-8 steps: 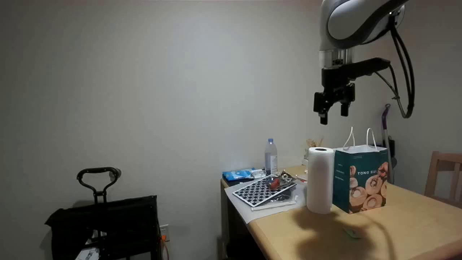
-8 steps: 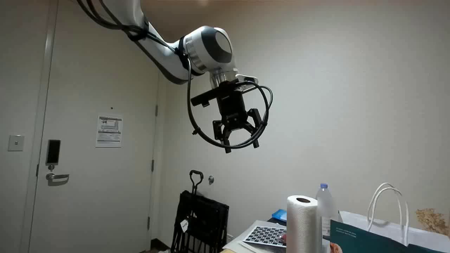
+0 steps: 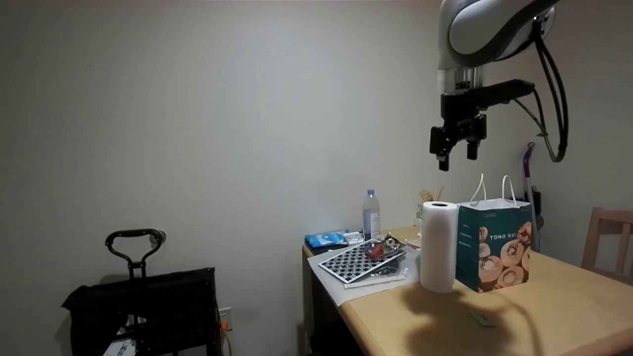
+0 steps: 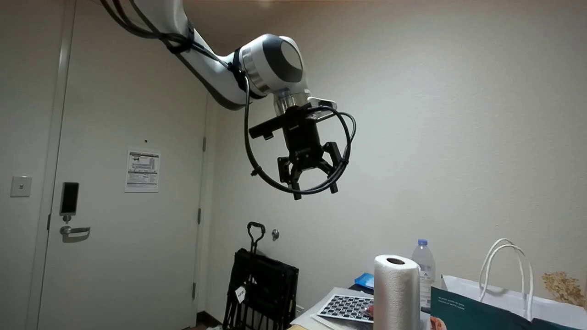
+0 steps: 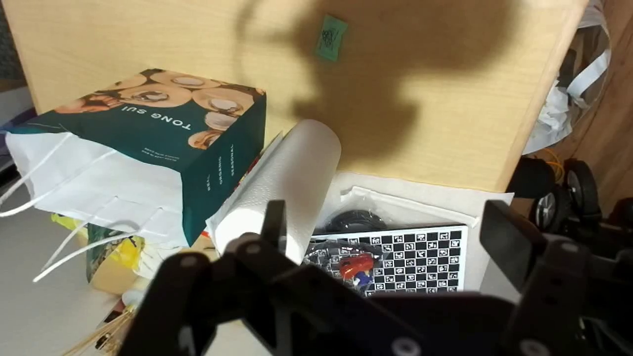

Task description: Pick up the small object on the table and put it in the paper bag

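A small flat green packet (image 5: 331,38) with dark print lies on the wooden table. It also shows in an exterior view (image 3: 482,319), in the arm's shadow. The teal-blue paper bag (image 3: 494,247) stands upright and open-topped with white handles; it also shows in the wrist view (image 5: 148,128) and, partly cut off, in an exterior view (image 4: 477,311). My gripper (image 3: 458,159) hangs high above the table, pointing down, above the level of the bag's handles. In the wrist view its fingers (image 5: 385,230) are wide apart with nothing between them. It also shows in an exterior view (image 4: 315,193).
A white paper roll (image 3: 439,247) stands upright close beside the bag. A checkered board (image 3: 361,262) with a clear bag holding a red item (image 5: 357,265) lies on a white sheet. A plastic bottle (image 3: 371,215) stands behind. A black folded cart (image 4: 261,284) is by the wall.
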Action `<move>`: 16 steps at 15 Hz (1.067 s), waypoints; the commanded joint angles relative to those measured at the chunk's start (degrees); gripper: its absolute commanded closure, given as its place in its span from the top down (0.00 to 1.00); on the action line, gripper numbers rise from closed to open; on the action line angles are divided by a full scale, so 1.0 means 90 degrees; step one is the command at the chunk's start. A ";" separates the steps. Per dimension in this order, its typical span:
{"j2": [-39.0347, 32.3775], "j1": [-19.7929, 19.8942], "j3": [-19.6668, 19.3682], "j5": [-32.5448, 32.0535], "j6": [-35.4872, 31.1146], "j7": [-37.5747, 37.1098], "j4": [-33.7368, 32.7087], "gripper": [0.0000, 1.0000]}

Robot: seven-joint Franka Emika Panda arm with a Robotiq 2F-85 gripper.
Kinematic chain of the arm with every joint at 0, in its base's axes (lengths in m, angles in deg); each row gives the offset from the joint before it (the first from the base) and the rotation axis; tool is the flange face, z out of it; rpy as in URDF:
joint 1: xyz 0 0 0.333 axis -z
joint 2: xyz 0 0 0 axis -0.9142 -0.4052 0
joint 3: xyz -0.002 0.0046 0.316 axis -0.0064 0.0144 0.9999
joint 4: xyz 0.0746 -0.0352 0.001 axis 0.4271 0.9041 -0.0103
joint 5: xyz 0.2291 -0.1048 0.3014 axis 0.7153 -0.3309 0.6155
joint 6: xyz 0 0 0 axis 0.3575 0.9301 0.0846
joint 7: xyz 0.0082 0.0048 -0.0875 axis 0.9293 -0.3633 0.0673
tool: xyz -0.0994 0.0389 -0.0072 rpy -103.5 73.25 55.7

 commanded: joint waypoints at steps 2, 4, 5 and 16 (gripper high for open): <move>-0.0292 -0.0105 -0.0210 0.0103 -0.0099 0.0000 0.0210 1.00; -0.0434 -0.0121 -0.0296 0.0167 -0.0040 0.0042 0.0366 1.00; -0.0506 -0.0117 -0.0322 0.0164 -0.0041 0.0023 0.0451 1.00; -0.0762 -0.0121 -0.0394 0.0037 0.0304 -0.0008 0.0646 1.00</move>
